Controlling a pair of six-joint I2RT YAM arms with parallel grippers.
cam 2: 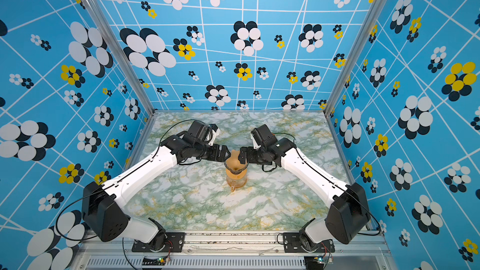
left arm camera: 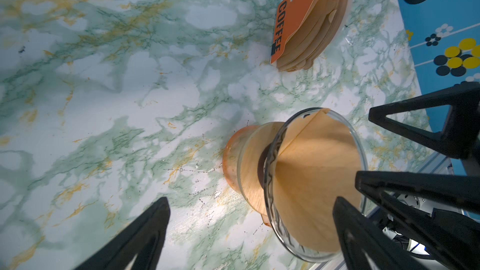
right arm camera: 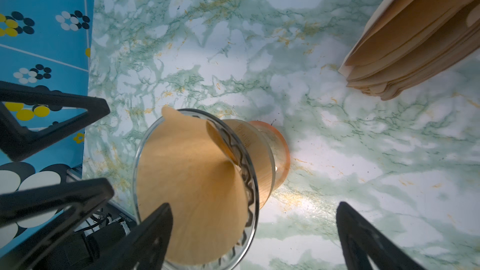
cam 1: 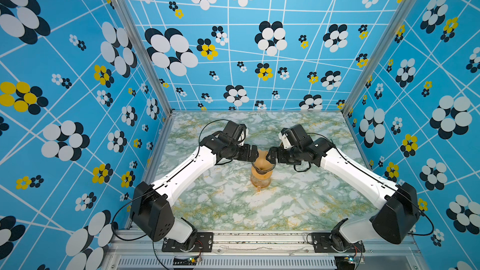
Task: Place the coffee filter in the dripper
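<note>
The tan paper coffee filter (left arm camera: 317, 172) (right arm camera: 189, 177) sits opened as a cone inside the clear ribbed glass dripper (left arm camera: 270, 203) (right arm camera: 249, 177). In both top views the filter (cam 1: 261, 161) (cam 2: 233, 161) and dripper (cam 1: 257, 170) (cam 2: 240, 171) stand at the table's middle. My left gripper (left arm camera: 252, 211) (cam 1: 255, 155) hangs open just left of and above the dripper's mouth. My right gripper (right arm camera: 254, 211) (cam 1: 271, 155) hangs open just right of it. One finger of each crosses in front of the rim. Neither gripper holds anything.
The dripper rests on a round wooden ring (left arm camera: 250, 170) (right arm camera: 265, 162) on the amber glass carafe (cam 1: 260, 181) (left arm camera: 228, 157). An upright stack of brown filters with an orange "COFFEE" card (left arm camera: 311, 22) (right arm camera: 415, 35) stands behind it on the marble table (cam 1: 220, 203). Patterned blue walls enclose three sides.
</note>
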